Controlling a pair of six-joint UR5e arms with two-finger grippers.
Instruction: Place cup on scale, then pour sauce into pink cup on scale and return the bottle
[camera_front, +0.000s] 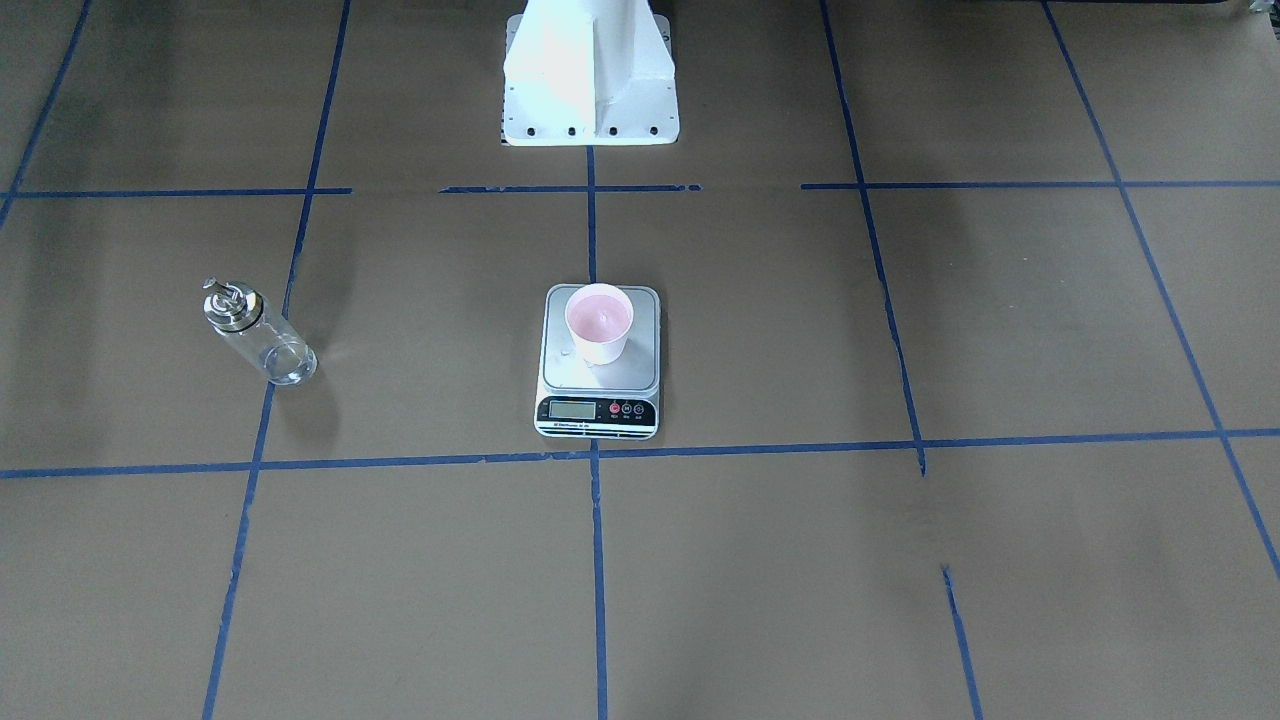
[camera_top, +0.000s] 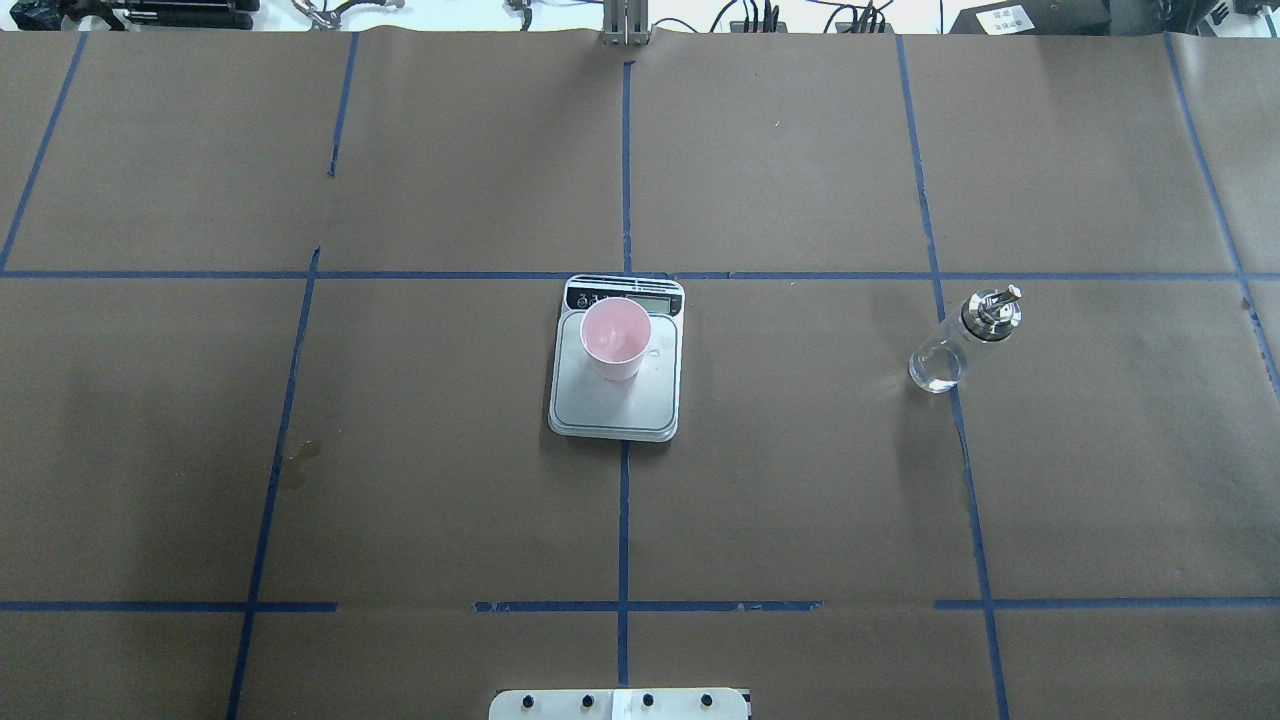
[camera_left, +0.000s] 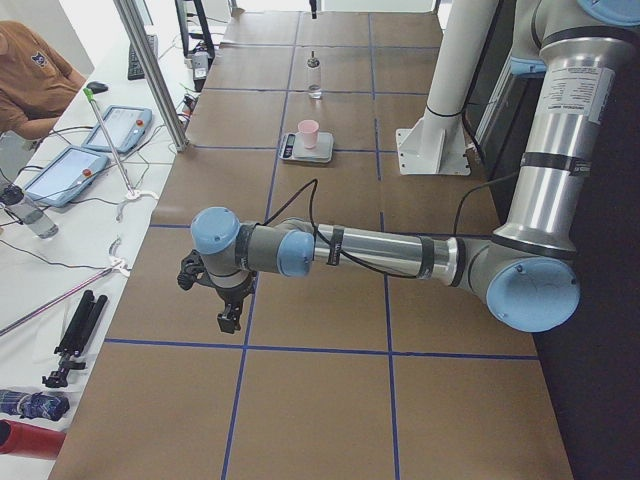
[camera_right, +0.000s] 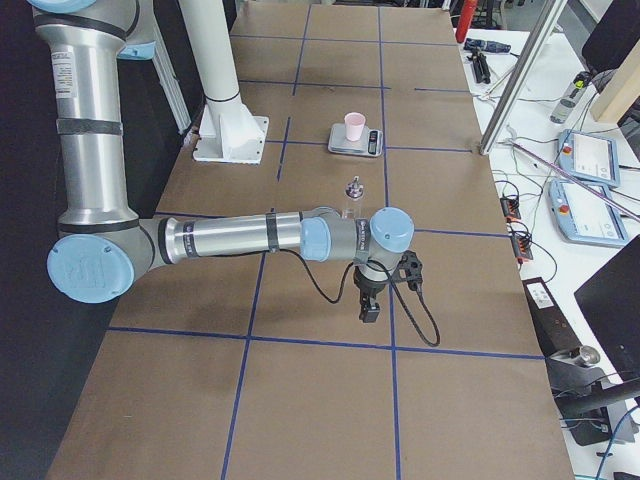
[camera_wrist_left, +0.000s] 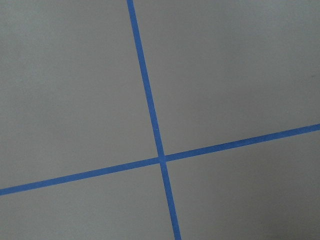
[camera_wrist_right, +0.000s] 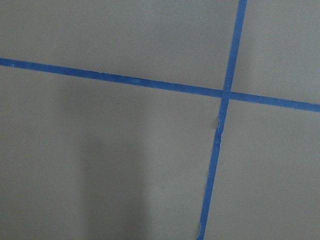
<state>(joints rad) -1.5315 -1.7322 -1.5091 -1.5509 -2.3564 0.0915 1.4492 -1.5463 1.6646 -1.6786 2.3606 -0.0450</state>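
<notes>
- The small, pale pink paper cup (camera_front: 598, 322) stood upright on the flat, steel-topped kitchen scale (camera_front: 622, 378) at the middle of the brown paper-covered table (camera_front: 800, 560).
- The small clear glass bottle with a silver spout (camera_front: 262, 335) stood upright on the robot's right, well apart from the scale.
- The left gripper (camera_left: 228, 320) hung over the table's left end, far from the cup. Its jaws were wide open.
- The right gripper (camera_right: 368, 312) hung toward the right end, apart from the bottle, its jaws equally wide open.
- The cup possibly held some liquid.

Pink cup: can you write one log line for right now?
pink paper cup: upright on steel kitchen scale | clear glass bottle: upright, robot's right side, ungripped
</notes>
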